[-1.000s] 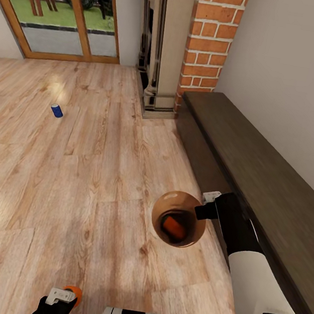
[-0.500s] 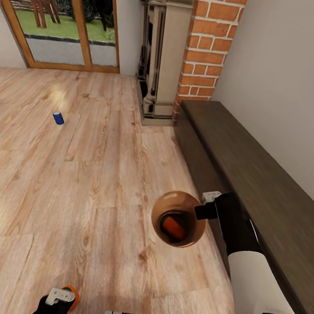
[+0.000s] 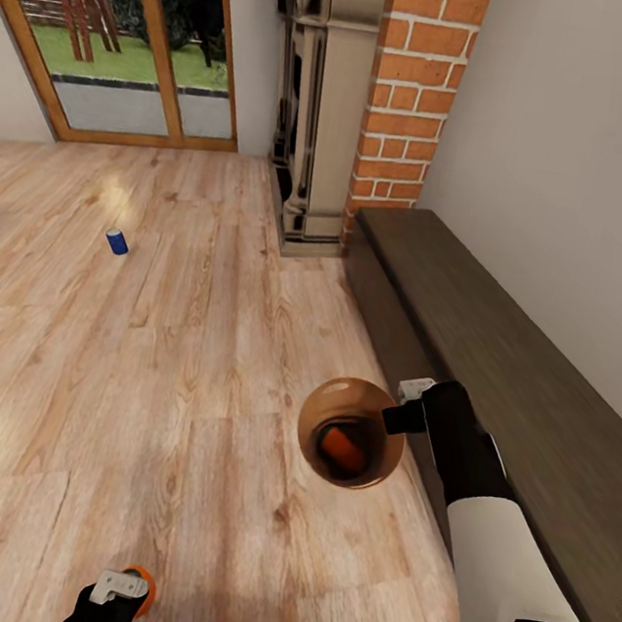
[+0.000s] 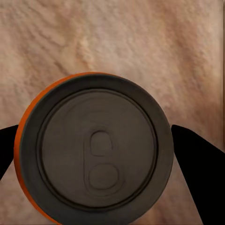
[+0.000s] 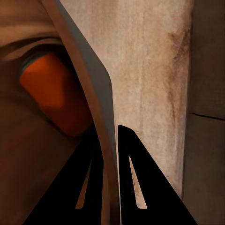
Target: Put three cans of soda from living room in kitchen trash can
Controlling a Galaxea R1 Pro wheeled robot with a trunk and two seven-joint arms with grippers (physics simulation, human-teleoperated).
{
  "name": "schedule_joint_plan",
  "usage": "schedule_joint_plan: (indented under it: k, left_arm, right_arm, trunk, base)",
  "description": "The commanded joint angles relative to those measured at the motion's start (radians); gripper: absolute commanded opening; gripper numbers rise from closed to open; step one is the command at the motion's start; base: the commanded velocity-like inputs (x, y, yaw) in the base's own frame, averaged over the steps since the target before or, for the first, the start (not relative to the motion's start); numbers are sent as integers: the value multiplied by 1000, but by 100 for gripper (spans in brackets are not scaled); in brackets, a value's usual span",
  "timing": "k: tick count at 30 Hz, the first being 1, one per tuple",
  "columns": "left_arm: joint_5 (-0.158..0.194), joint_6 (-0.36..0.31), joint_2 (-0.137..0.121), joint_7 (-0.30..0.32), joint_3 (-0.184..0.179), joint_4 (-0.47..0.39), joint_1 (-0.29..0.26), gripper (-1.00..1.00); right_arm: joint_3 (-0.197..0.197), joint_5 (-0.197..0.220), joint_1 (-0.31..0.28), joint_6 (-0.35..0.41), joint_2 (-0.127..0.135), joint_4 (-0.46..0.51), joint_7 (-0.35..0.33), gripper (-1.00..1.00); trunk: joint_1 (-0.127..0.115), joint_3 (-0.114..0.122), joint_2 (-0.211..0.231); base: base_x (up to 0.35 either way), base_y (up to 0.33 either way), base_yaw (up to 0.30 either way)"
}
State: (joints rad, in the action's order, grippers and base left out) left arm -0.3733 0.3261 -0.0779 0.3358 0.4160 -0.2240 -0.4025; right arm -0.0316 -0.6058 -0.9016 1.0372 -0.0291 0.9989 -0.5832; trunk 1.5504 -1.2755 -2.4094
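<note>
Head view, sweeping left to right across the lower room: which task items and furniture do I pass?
blue can standing on the floor → orange can held in the left gripper → trash can gripped at its rim by the right gripper, with another orange can inside → dark wooden bench along the wall.

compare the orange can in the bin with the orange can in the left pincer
The can in the bin lies on its side at the bottom of the tash can; the other can stands upright between the left pincer fingers. The first shows its orange side; the second shows its grey top with the pull tab. Both are orange.
</note>
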Motion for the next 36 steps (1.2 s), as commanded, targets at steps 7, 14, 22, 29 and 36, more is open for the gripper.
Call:
schedule_joint_plan:
  k: [7,14,22,29,36]
  left_arm:
    - [5,2,-5,1,0,-3,0,-100]
    - [131,-7,-50,9,3,-12,-1,-100]
    - [259,-300,-109,29,5,-266,-3,-100]
    - [332,-743,-115,75,2,-740,-4,-100]
    - [335,-1023,-168,167,1,-988,-37,-100]
  right_arm:
    - [0,13,1,3,-10,-6,9,-100]
    - [-1,17,1,3,-12,-11,9,-100]
    - [-3,23,4,2,-11,-11,-1,-100]
    - [-2,25,8,-3,-13,-11,-5,-100]
    - [-4,27,10,-6,-14,-14,-10,-100]
  trunk:
    - [-27,22,49]
    - [-54,44,98]
    - [-84,69,154]
    - [-111,91,203]
    - [-138,113,252]
  base:
    - [0,0,0]
    - [0,0,0]
    - [0,0,0]
    - [0,0,0]
    - [0,0,0]
